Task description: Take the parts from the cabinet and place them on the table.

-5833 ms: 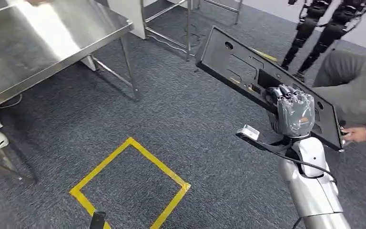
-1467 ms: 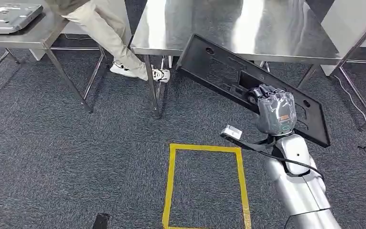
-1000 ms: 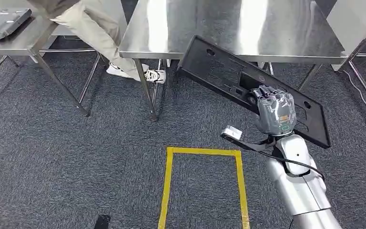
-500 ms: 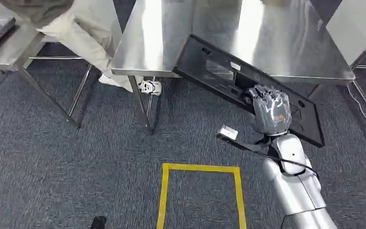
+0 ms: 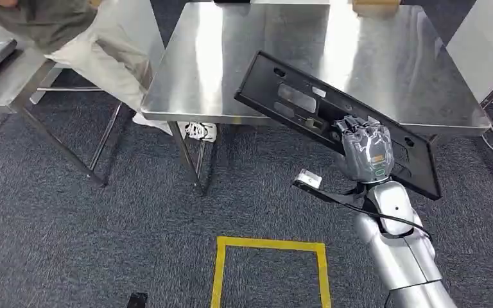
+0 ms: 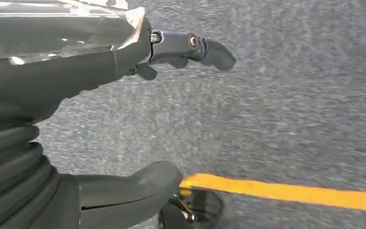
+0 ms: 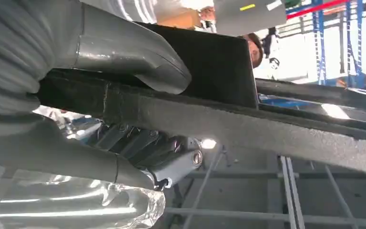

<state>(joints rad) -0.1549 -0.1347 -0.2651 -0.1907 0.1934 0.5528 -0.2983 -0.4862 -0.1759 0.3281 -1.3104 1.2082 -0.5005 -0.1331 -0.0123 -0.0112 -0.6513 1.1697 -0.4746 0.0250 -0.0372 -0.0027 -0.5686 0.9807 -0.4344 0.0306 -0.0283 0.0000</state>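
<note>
Panel's up over the tabltop edge now — right hand (image 5: 367, 153) grips the black panel (image 5: 295, 102) above the steel tabletop (image 5: 231, 70); left hand (image 6: 124, 95) spread, holding nothing; no readable writing.

A person (image 5: 70, 38) sits at a side table (image 5: 0, 83); yellow tape (image 5: 269, 247) marks grey carpet (image 5: 70, 237).

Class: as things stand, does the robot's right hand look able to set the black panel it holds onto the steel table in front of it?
Probably yes: the right hand holds the black panel with its far end over the steel table, whose near part looks bare.
</note>
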